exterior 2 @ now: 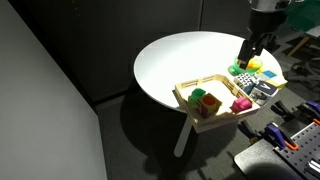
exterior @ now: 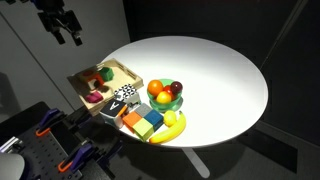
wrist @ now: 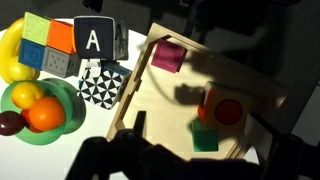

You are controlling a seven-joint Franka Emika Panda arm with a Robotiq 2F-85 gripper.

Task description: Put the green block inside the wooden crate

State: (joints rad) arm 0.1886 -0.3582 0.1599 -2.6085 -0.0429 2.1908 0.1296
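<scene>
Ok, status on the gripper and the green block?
Gripper open, empty, up high. Green block lying inside wooden crate, apart from pink block. Nothing in the way.

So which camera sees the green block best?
An exterior view: the green block sits bright and unblocked in the wooden crate. The wrist view shows it close but shadowed; in an exterior view, the green block is tiny.

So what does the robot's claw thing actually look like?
The end effector is black all over: a blocky body that ends in two slim fingers. Above it, in an exterior view, sits a paler grey wrist section. The pictures are too small to show any cables or markings.
</scene>
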